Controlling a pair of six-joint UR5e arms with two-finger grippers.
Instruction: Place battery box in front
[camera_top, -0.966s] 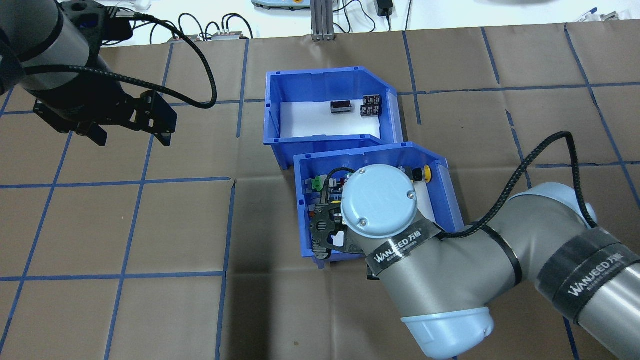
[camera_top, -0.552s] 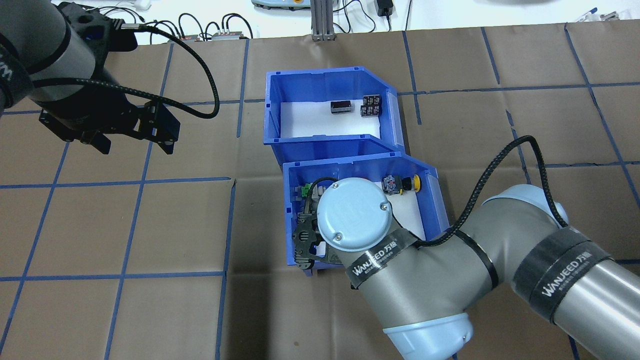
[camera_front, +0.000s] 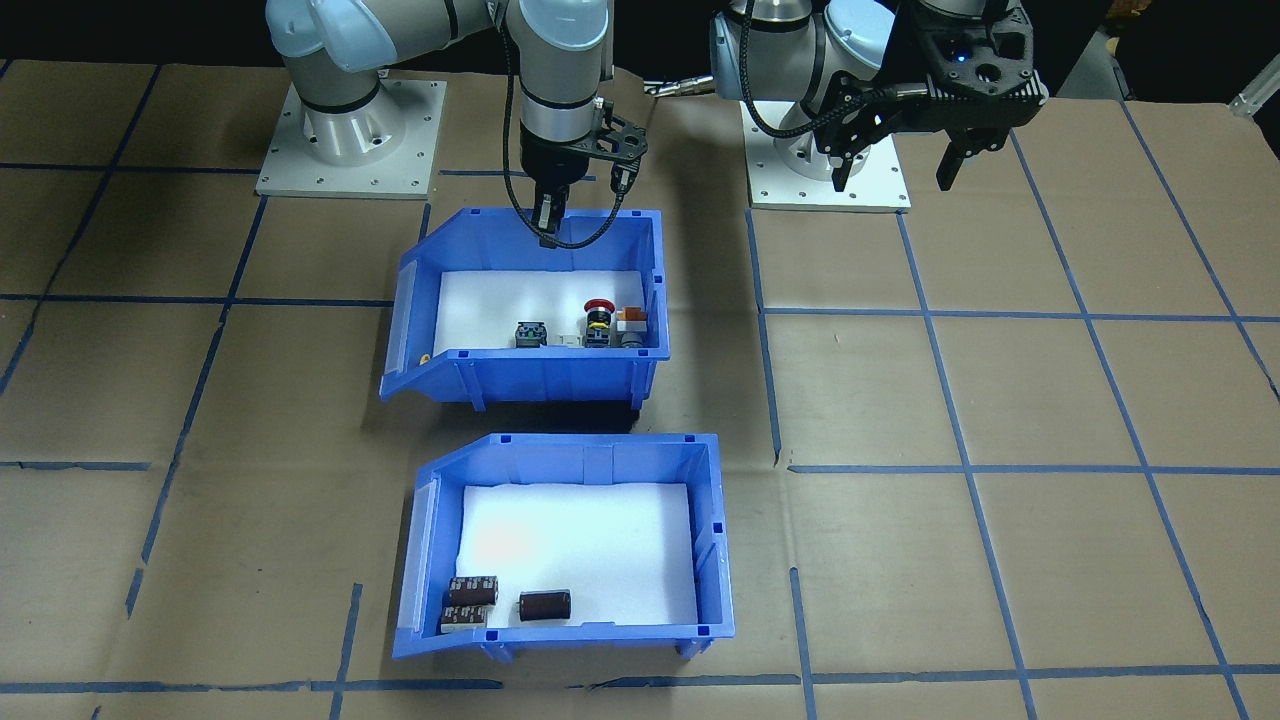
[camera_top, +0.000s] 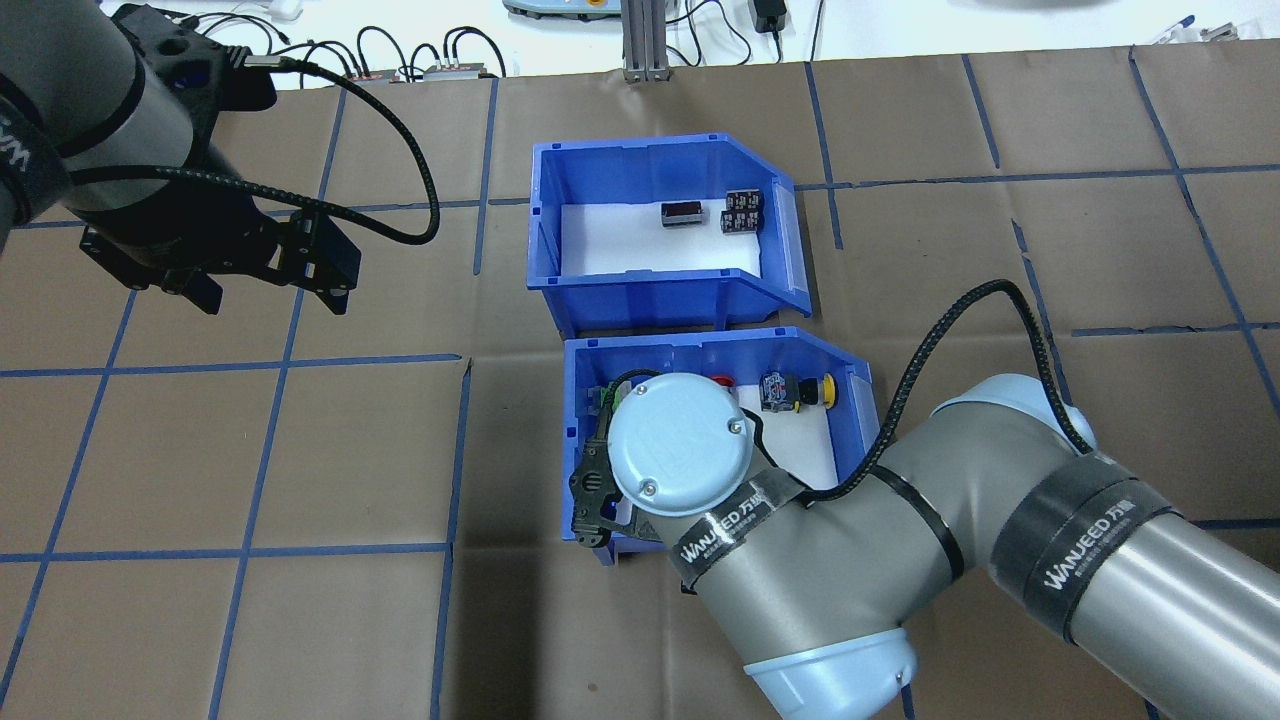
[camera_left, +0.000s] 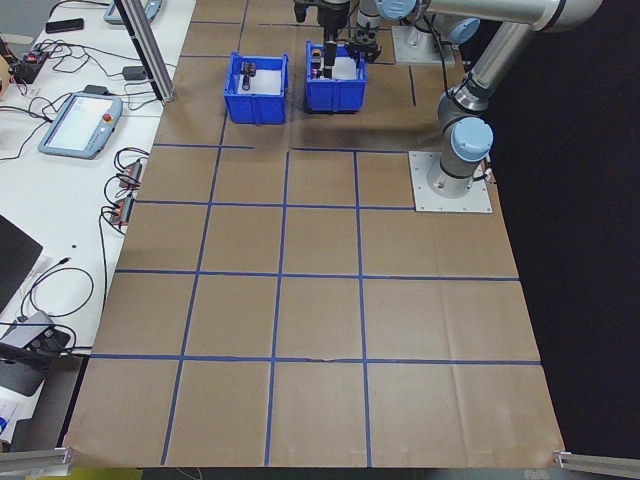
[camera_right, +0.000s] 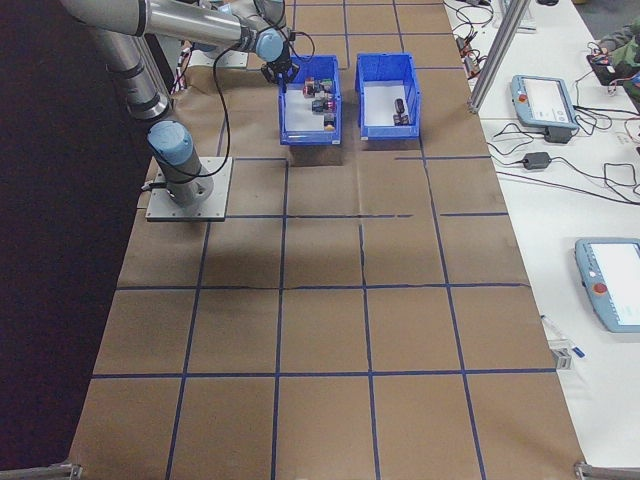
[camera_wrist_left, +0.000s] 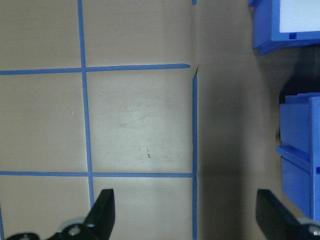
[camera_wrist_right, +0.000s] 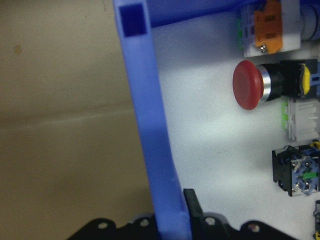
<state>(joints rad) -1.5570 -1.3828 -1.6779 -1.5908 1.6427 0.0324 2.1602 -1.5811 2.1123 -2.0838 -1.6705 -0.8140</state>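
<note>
— So where was the battery box (camera_top: 668, 230) sitting?

— On the far side of the table from the robot, resting flat on the brown paper (camera_top: 300, 450). It was blue, lined with white foam, with a few dark cylinders (camera_front: 545, 604) grouped at one end of the liner. In the front-facing view it lay nearest the camera.

— And the other bin?

— The button bin (camera_top: 850, 400) stood between the battery box and the robot's bases, just beside the battery box with a narrow gap between them. A red mushroom button (camera_wrist_right: 248, 84) and other small switch parts lay along its liner.

— What was the right gripper (camera_front: 583, 215) doing?

— It was clamped on the button bin's back wall (camera_wrist_right: 150, 125), partway along the robot side. The wrist view showed the blue wall running straight between the fingers (camera_wrist_right: 192, 206), one on the foam side and one outside.

— And the left gripper (camera_top: 270, 285)?

— It hung above bare paper, well apart from both bins, fingers (camera_wrist_left: 102, 210) spread wide with nothing between them.
</note>
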